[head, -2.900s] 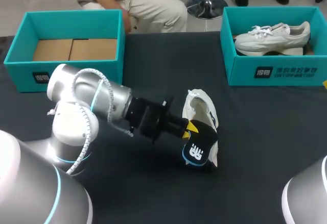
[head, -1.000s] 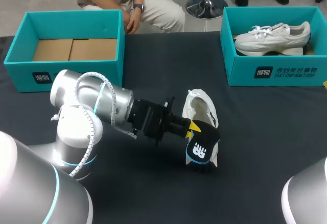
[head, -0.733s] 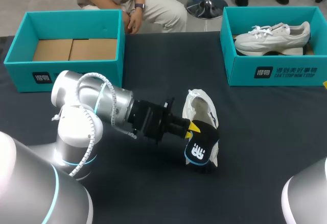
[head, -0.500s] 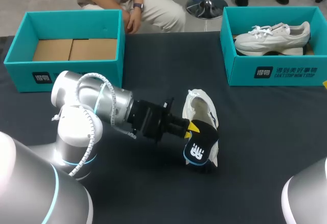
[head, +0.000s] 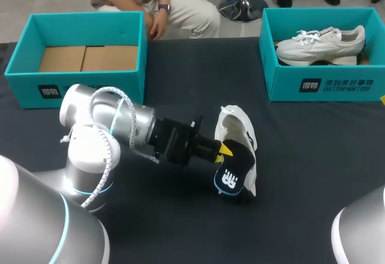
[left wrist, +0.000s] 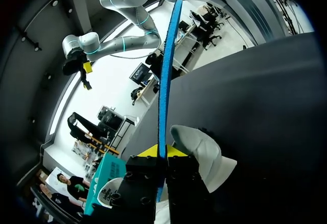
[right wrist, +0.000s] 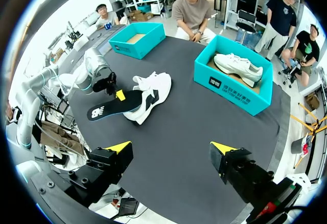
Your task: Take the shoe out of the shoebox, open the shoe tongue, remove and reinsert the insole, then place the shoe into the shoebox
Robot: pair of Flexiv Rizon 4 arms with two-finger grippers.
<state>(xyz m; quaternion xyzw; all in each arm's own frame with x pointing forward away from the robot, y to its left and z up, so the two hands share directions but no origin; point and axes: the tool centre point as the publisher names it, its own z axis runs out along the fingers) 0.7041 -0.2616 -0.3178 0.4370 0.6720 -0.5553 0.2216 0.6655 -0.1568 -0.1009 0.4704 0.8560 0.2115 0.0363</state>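
Comparing with half a second back, hardly anything differs; the insole has slid just a hair toward the left arm, while the shoe and both boxes sit as before. The left end effector is pinching the insole, which shows edge-on as a blue strip in its wrist view. The right end effector hangs spread wide with nothing in it.

There's a white logo on the insole's black face, at the end nearer the robot; there's white print on the front of the empty left shoebox and of the right shoebox, which holds a second white shoe.

The shoe lies mid-bench, its long axis running roughly away from the robot; the insole is over its opening; can't tell which end is the toe.
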